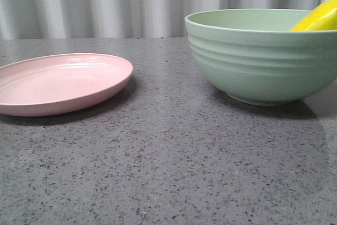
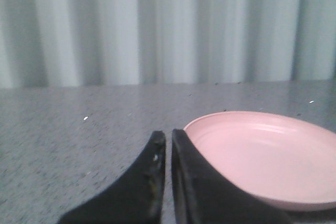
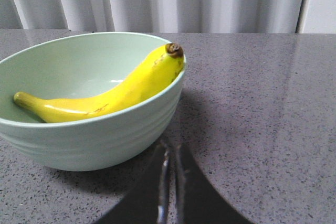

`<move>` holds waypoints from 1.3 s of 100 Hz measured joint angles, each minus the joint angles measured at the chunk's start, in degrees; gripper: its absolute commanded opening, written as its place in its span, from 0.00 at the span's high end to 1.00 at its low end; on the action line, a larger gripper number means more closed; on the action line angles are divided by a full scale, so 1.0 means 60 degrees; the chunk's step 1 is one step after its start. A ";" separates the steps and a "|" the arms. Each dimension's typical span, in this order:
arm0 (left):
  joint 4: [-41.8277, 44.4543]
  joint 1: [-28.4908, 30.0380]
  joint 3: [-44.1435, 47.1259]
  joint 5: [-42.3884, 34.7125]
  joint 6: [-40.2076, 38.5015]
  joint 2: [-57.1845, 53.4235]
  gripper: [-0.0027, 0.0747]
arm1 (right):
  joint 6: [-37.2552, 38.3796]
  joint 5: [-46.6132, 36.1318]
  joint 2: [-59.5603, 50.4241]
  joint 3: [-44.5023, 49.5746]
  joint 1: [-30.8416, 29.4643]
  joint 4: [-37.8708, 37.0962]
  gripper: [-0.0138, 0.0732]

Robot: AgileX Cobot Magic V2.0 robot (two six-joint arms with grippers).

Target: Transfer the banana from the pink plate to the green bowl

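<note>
**A:** How far along is the task?

**B:** By my reading it is essentially done. A grey speckled worktop (image 1: 168, 172) fills the lower part of the front view, with a pleated pale curtain behind it. At the right of that frame stands the green bowl (image 1: 258, 61), large, deep and ridged. The banana (image 3: 105, 95) lies inside it. In the right wrist view it curves across the bowl's hollow, one end low at the left, the dark stem end propped on the rim at upper centre. In the front view only a yellow end pokes above the rim at the far upper right.

**A:** And the plate?

**B:** The pink plate (image 1: 58, 82) sits at the left of the front view, well apart from the bowl, with nothing on it. No transfer step appears to be left.

**A:** Where are the arms?

**B:** Neither arm shows in the front view. Each wrist camera shows only its own fingers at the bottom of the frame. The left end effector (image 2: 168, 145) is low over the worktop, just beside the plate's near rim; whether it touches the rim, I cannot tell. Its two dark fingers are pressed almost together and hold nothing. The right end effector (image 3: 170, 153) points at the bowl's outer wall, near it, fingers likewise drawn together on nothing.
</note>
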 measured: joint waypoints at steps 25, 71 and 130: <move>0.0000 0.0904 0.0000 0.3039 -0.0004 -0.0376 0.99 | 0.0000 0.0000 0.0000 0.0000 0.0000 0.0000 0.92; 0.0000 0.0926 0.0000 0.3327 0.0161 -0.0376 0.99 | 0.0000 0.0000 0.0000 0.0000 0.0000 0.0000 0.92; 0.0000 0.0926 0.0000 0.3327 0.0161 -0.0376 0.99 | 0.0000 -0.0055 -0.0268 0.0387 -0.0188 -0.0050 0.92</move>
